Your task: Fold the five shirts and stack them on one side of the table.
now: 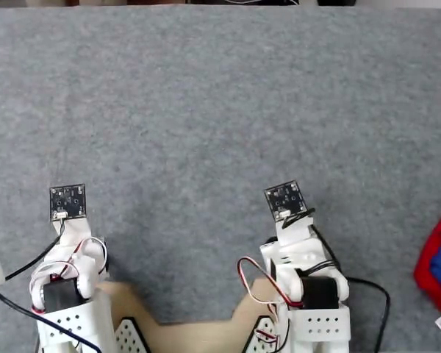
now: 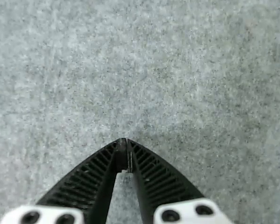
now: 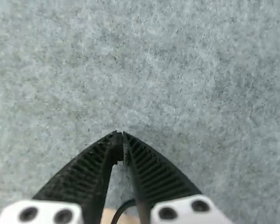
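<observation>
**High view.** The grey felt worktop [image 1: 220, 95] runs across the whole picture. Two arms sit folded back at its near edge, one arm [image 1: 66, 257] and the other arm [image 1: 303, 265] well apart from it. Each has a small square camera board at its front end [image 1: 67, 201] [image 1: 284, 198]. The jaws lie underneath these boards, so their state cannot be told from here. A pile of shirts [image 1: 439, 259], red and blue cloth, lies at the worktop's edge. It is well off to the side of the second arm's jaws and farther still from the first arm's. A tan board [image 1: 198, 334] lies between the two arm bases.

**Left wrist view.** The left jaws are together, and their black ribbed fingers [image 2: 91, 179] meet at the tips. They sit just over the grey felt [image 2: 140, 60], which also spreads out ahead of the tips and to both sides.

**Right wrist view.** The right jaws are likewise together, with the ribbed fingers [image 3: 154, 170] touching at the tips above the felt [image 3: 140, 56]. Behind the tips, between the finger roots, there is a sliver of tan surface [image 3: 113, 217] and a black cable [image 3: 126, 205].
</observation>
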